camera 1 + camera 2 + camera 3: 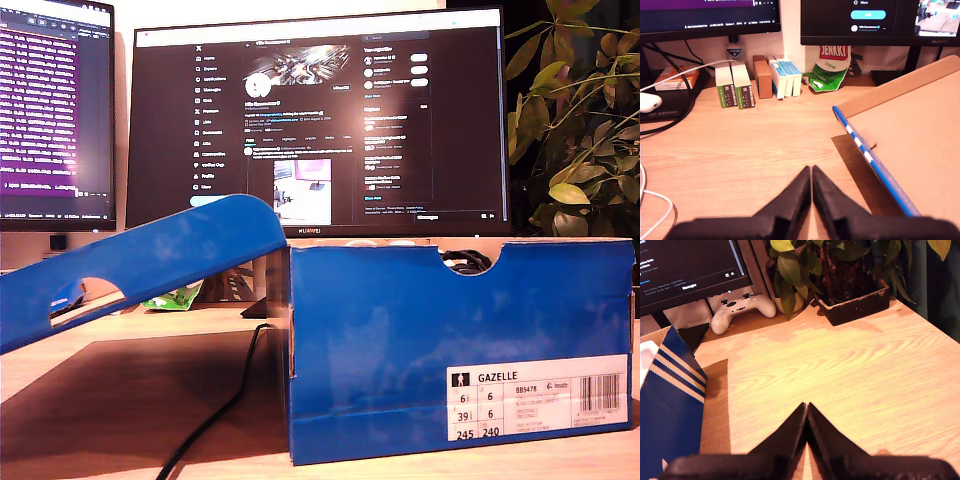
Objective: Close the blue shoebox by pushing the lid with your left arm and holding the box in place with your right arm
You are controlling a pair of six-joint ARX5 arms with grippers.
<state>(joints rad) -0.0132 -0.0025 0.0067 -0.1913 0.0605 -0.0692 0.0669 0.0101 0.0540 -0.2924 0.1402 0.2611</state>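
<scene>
Blue shoebox (460, 350) on desk (120, 400), lid (140, 265) tilted open at its 9 o'clock in the exterior view. My first gripper (811, 172) pinched closed beside lid; my second gripper (807, 410) closed beside box, both empty.

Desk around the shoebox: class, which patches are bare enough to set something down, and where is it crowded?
Bare wood lies between the shoebox and the plant pot, and between the lid and the small cartons. It is crowded along the monitors: cartons, green bag, controller.
</scene>
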